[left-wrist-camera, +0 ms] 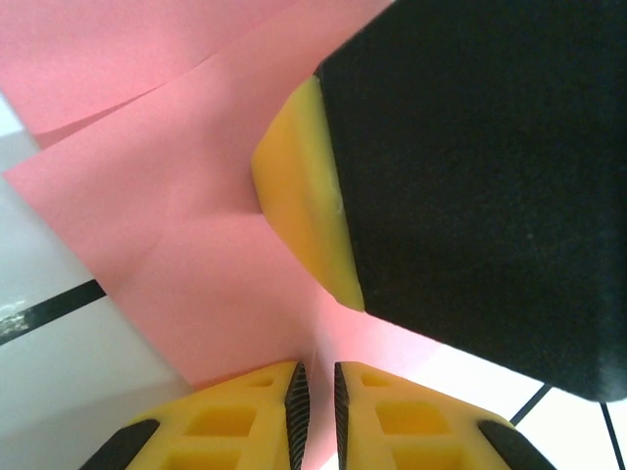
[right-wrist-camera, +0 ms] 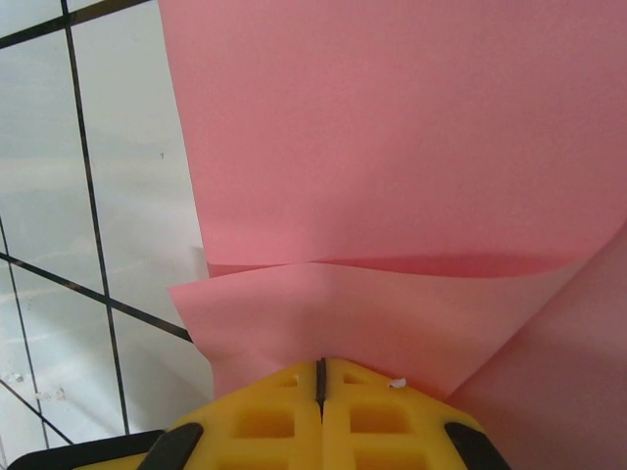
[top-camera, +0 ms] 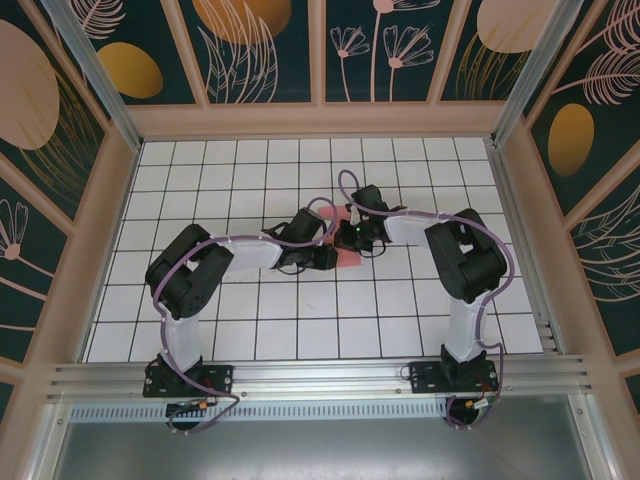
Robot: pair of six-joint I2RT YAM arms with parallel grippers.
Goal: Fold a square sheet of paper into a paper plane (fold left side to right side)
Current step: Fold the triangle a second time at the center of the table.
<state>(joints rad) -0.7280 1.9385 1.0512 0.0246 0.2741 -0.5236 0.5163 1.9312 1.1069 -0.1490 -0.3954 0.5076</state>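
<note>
Right claw pinches the square sheet of paper (left-wrist-camera: 196,264); left claw is still closing around it. If I tug unevenly, it could tear or crease crooked.

1. Square sheet of paper (top-camera: 347,258): thin, salmon-pink, plain, unmarked.
2. Sits just right of centre in the top view, mostly covered, with small pink patches showing.
3. Partly folded, not flat: spreads over the upper left and centre of the left wrist view (left-wrist-camera: 196,255), one layer overlapping another, with soft diagonal creases.
4. Covers the right two thirds of the right wrist view (right-wrist-camera: 411,147); raised fold line across mid-height, lower flap lapping over the upper layer.
</note>
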